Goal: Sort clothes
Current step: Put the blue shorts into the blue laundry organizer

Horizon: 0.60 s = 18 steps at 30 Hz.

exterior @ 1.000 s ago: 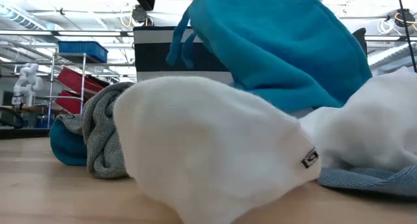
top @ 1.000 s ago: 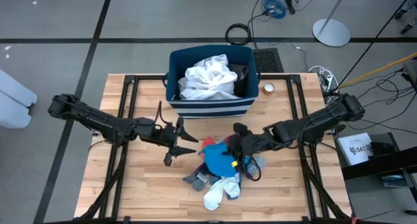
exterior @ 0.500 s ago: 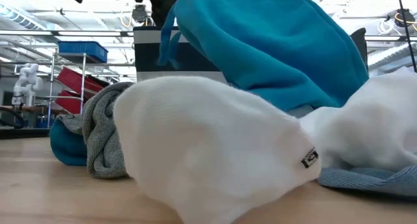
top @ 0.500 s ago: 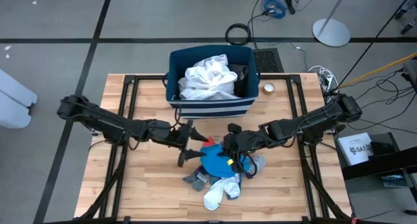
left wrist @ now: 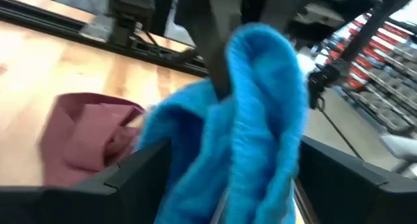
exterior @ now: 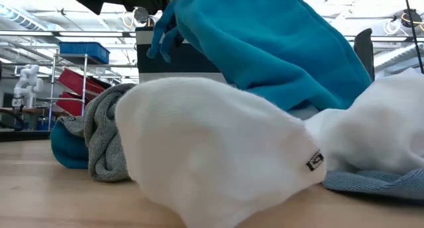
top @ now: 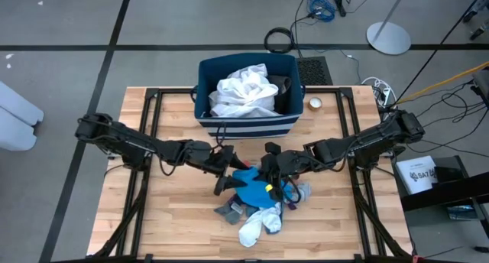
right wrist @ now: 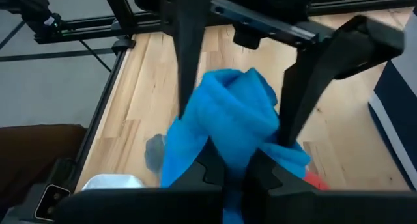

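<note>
Blue garment (top: 250,186) pinched by right claw (top: 269,170), left claw (top: 224,170) spread (fingers straddling it).

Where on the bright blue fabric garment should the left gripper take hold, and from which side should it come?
Probably the raised rounded fold of the bright blue fabric garment, just beside where the right gripper pinches it. That fold is lifted and stands free, so the open left gripper can straddle it, coming level from its own side.
</note>
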{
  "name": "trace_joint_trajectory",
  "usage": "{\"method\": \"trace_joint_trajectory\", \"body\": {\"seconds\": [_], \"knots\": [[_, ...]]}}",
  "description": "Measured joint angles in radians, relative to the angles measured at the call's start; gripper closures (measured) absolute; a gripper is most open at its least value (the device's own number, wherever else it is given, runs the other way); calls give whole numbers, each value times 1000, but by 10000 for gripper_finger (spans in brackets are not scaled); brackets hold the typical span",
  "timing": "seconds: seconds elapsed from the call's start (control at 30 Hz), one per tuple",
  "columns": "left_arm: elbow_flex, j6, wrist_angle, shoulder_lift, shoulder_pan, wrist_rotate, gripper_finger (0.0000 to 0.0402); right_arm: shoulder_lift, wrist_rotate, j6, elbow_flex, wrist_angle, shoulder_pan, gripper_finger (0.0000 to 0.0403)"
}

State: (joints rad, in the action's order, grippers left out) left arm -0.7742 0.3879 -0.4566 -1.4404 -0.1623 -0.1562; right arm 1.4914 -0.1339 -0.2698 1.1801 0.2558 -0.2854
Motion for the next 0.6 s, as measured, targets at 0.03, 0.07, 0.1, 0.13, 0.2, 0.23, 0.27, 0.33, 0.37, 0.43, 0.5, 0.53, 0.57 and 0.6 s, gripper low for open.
{"method": "trace_joint_trajectory", "body": {"seconds": [0.03,0.07,0.1,0.13,0.2,0.23,0.27,0.33,0.37,0.43,0.5,0.53,0.57,0.6], "knots": [[0,0,3,-1,0,-20,81,0,-3,1,0,0,2,397],[0,-1,5,-1,0,-38,81,0,-3,0,0,1,3,397],[0,-1,4,-1,0,-47,81,0,-3,-1,0,0,4,397],[0,-1,3,-1,0,-51,81,0,-4,-2,0,0,6,397],[0,-6,2,0,-1,-51,81,0,-4,-2,0,0,10,397],[0,-9,2,0,-1,-51,82,0,-4,-3,0,1,12,397],[0,-9,2,0,0,-51,85,0,-3,-3,0,1,13,397],[0,-9,2,0,3,-50,95,0,-1,-4,0,1,14,397],[0,-8,2,0,6,-50,102,0,0,-5,0,1,14,397],[0,-9,1,0,7,-50,119,0,1,-5,0,2,14,397],[0,-21,0,0,7,-50,142,0,2,-6,0,2,14,397],[0,-31,0,1,7,-50,158,0,2,-6,0,2,14,396],[0,-37,-1,1,7,-50,176,0,2,-6,0,3,14,396],[0,-44,-1,1,7,-50,197,0,2,-6,0,4,14,395]]}}
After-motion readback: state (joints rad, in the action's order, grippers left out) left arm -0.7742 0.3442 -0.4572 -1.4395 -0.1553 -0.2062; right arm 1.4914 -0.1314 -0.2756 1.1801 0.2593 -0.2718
